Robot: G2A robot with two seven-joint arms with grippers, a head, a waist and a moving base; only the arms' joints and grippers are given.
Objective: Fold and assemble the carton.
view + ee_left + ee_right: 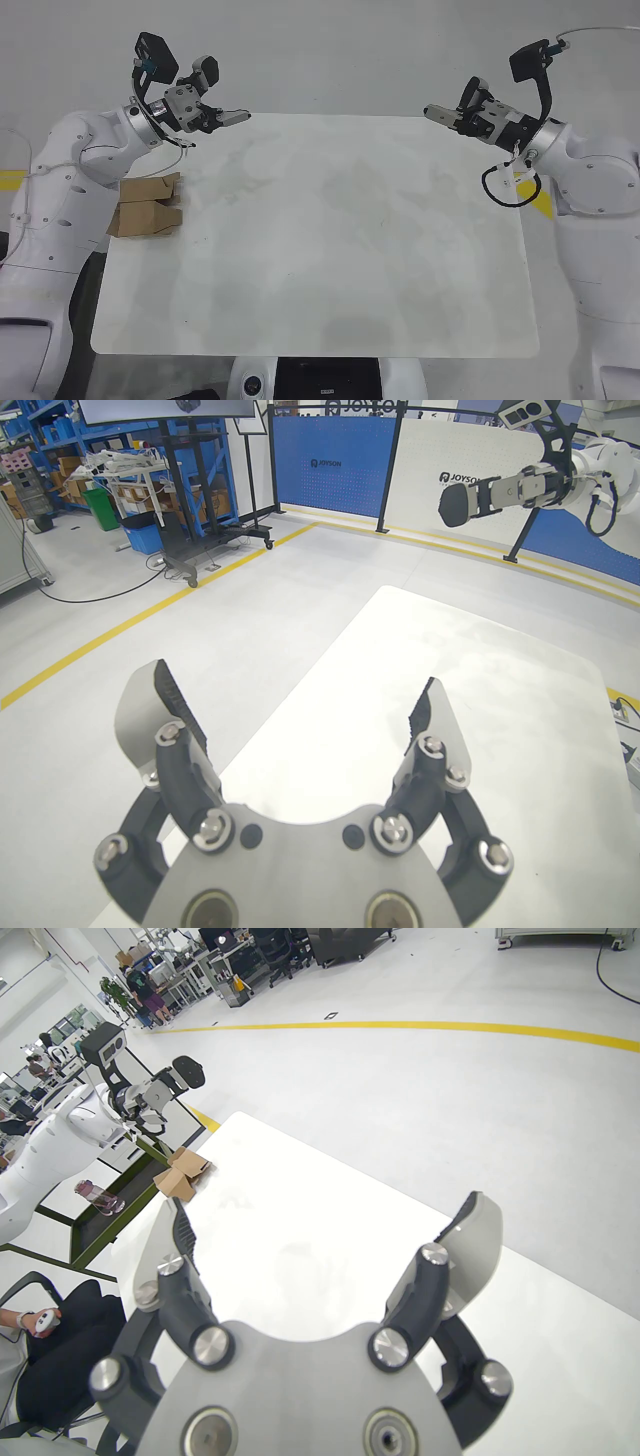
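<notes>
So the brown carton is just sitting at the left edge of the white table, beside the left arm. The left gripper hangs over the far left corner, fingers spread wide, holding nothing. The right gripper is at the far right corner, same deal: spread wide, empty.

Blue panel: a dark logo and one printed word, a maker's name.
White panel: the same logo and word in dark print, its end hidden.
Header strip: larger letters, cut by the edge, apparently the same word.
Carton: any print too small to tell.
Numbers: none legible.
</notes>
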